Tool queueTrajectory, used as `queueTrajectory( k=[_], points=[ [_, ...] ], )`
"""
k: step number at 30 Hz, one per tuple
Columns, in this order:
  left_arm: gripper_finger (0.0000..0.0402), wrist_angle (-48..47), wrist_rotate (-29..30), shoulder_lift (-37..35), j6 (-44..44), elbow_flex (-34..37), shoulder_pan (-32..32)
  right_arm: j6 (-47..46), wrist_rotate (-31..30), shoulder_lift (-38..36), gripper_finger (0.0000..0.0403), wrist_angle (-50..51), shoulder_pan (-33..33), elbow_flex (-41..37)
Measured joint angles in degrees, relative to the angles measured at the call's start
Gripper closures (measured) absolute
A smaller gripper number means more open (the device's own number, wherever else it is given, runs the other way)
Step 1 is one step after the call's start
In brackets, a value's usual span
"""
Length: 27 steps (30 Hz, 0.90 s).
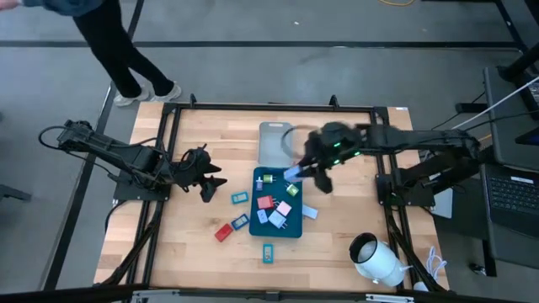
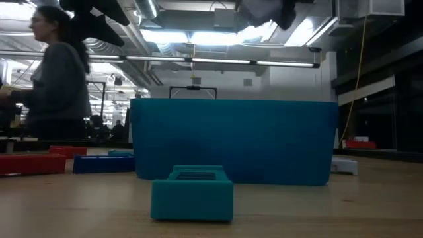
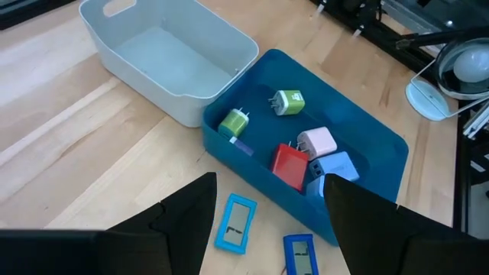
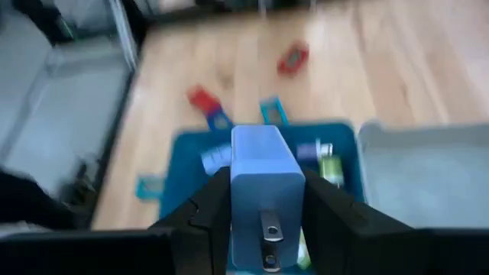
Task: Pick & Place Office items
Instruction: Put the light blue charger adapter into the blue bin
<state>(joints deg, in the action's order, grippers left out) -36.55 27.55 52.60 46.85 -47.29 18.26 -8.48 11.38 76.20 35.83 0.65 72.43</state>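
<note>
My right gripper hangs above the dark-teal tray, shut on a light blue block with metal prongs, which also shows in the high view. Several small office items lie in the tray: two green, one red, one pink and light blue ones. Others lie flat on the wood left of and near the tray: a light blue one, a red one and a teal one. My left gripper waits open at the table's left, pointing toward the tray with nothing between its fingers. My right gripper pinches the light blue block by its two opposite side faces between its two fingers. The fingers slant downward from the table's right side. The block is lifted clear above the tray, its pronged face turned toward the wrist.
A light grey tray stands against the dark-teal tray's far end. A big white cylinder lies at the near right corner. A person stands beyond the far left edge. In the low view a teal item sits before the tray wall.
</note>
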Motion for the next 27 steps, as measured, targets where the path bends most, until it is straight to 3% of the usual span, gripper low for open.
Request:
queueTrajectory(
  k=[6,14,27],
  points=[
    [0.0164,-0.1,-0.6,0.0,-0.4,0.0,0.0,4.4,-2.2,12.0,0.028,1.3,-1.2,1.0],
    [0.0164,-0.1,-1.6,0.0,-1.0,0.0,0.0,3.3,-5.1,21.3,0.028,-2.7,0.0,1.1],
    [0.0164,-0.1,-1.6,0.0,-1.6,0.0,0.0,6.6,-10.3,27.1,0.028,-3.1,-0.3,1.1]
  ],
)
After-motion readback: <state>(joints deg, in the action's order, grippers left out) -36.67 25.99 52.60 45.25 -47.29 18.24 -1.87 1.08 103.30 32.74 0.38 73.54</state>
